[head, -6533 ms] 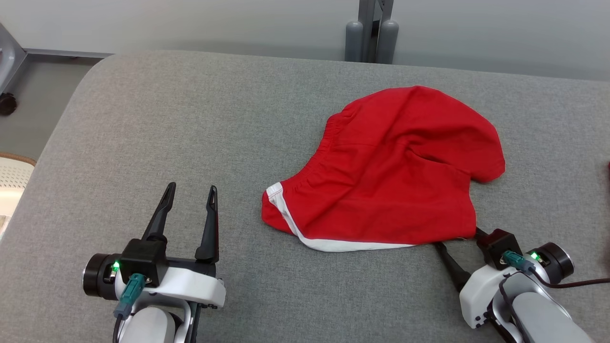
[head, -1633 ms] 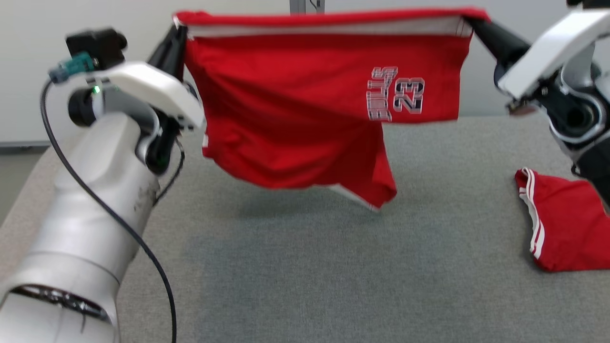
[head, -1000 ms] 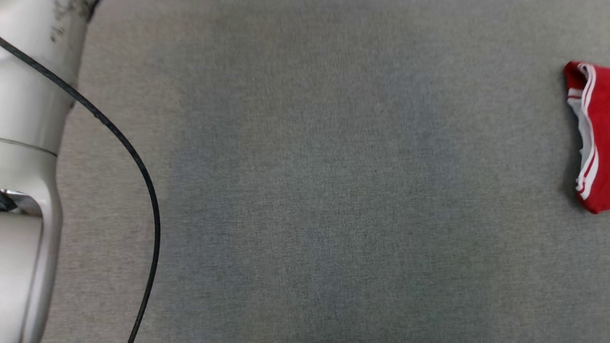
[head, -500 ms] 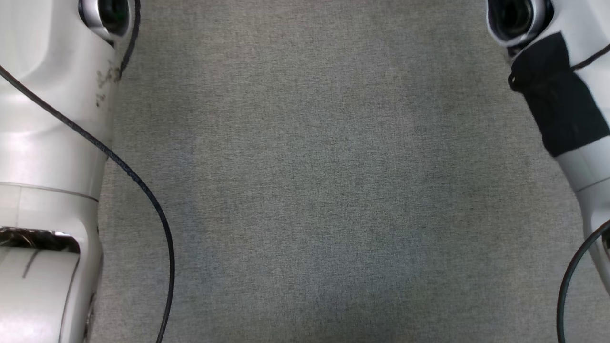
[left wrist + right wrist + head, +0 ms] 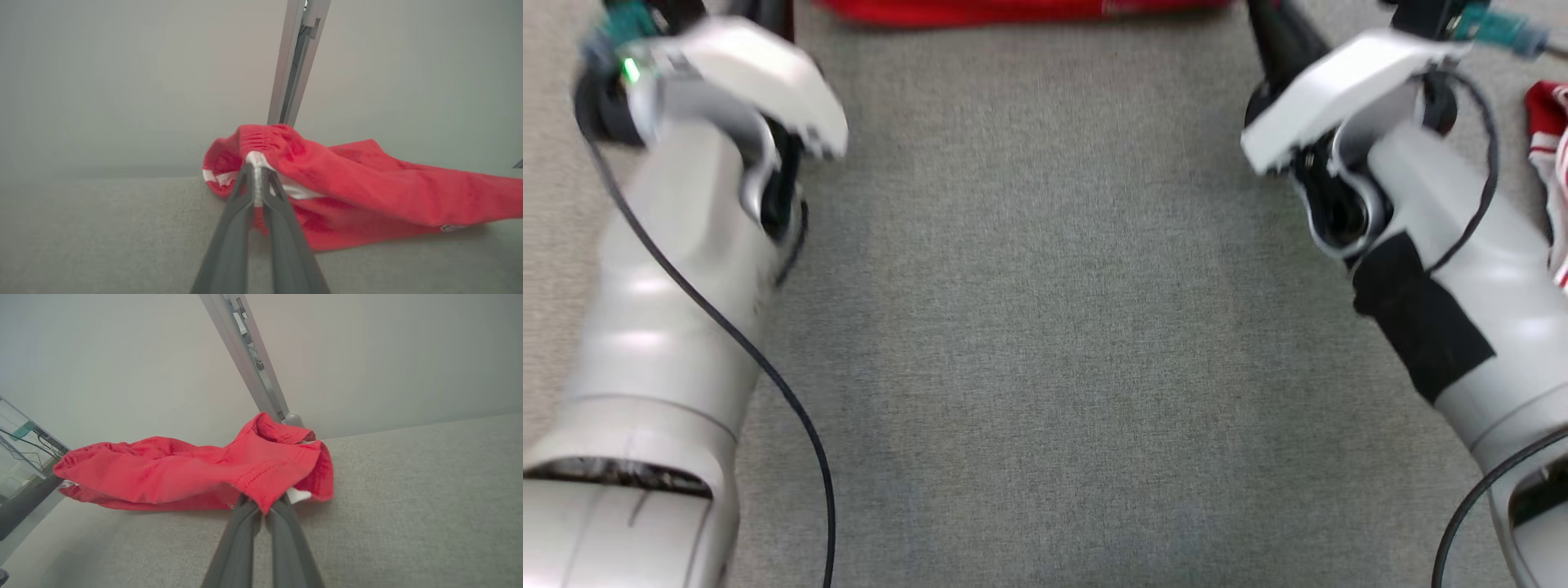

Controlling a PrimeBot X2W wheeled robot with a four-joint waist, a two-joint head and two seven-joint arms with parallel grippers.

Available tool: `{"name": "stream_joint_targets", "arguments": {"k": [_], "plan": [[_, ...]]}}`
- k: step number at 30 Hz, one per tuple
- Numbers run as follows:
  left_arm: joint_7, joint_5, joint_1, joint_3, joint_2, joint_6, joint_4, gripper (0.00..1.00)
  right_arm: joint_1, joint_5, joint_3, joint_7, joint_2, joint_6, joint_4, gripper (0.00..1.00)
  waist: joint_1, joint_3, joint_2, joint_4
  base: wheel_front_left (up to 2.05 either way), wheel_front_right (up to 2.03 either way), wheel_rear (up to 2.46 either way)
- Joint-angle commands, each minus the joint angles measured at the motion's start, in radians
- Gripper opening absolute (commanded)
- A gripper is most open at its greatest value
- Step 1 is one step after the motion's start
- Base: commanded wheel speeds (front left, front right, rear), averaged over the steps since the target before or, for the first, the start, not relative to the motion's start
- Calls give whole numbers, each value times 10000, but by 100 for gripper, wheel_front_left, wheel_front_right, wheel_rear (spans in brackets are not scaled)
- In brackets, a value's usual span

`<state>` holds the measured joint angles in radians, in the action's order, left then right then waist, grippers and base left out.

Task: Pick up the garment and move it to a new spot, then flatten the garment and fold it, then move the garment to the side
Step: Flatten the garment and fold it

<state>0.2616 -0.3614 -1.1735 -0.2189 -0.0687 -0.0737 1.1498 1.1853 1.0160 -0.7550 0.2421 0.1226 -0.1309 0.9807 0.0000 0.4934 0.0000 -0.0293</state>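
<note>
The shorts [image 5: 367,192], crumpled before, stretch between my left pincer [image 5: 255,170] and right pincer [image 5: 263,507], held low above the counter [image 5: 1045,327].

Grey surface [image 5: 1045,327] open between left arm [image 5: 662,310] and right arm [image 5: 1462,245]. Obstructions: red garment [image 5: 1013,10] ahead, second red cloth [image 5: 1547,114] at right, metal post [image 5: 296,61] beyond.

No lettering or number can be read on the red garment [image 5: 367,179] or elsewhere.
</note>
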Motion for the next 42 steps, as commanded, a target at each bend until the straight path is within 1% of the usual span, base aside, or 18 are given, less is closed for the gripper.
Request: {"name": "stream_joint_targets", "arguments": {"k": [1,6,12,13,18,30,35,42], "plan": [[30,179,221,-194,29,-114,260,0,-284,264,-187,-182,143,5,26,0,0,-447,0,89,0,0,0],[30,806,859,-1040,39,-224,1049,0,-1127,1112,-1013,-1020,430,5,76,0,0,-1158,0,215,0,0,0],[-69,1073,1692,-1496,73,-46,1316,0,-1976,1933,-1757,-1686,714,5,36,0,0,-1942,0,336,0,0,0],[-69,1073,1692,-1496,73,-46,1316,0,-1976,1933,-1757,-1686,714,5,36,0,0,-1942,0,336,0,0,0],[-319,1093,2523,-1730,94,-23,1376,0,-2594,2425,-2282,-2163,866,5,72,0,0,-2617,0,416,0,0,0],[-669,710,4382,-1997,128,-151,1405,0,-4040,3231,-3329,-2910,1347,5,-32,0,0,-4052,0,593,0,0,0],[-734,278,5123,-2172,129,-288,1357,0,-4730,3603,-3498,-2853,1499,5,-136,0,0,-4630,0,723,0,0,0],[-518,-506,6021,-2575,136,-446,1002,0,-5363,3906,-3791,-2661,1667,5,-561,0,0,-5134,0,839,0,0,0]]}}
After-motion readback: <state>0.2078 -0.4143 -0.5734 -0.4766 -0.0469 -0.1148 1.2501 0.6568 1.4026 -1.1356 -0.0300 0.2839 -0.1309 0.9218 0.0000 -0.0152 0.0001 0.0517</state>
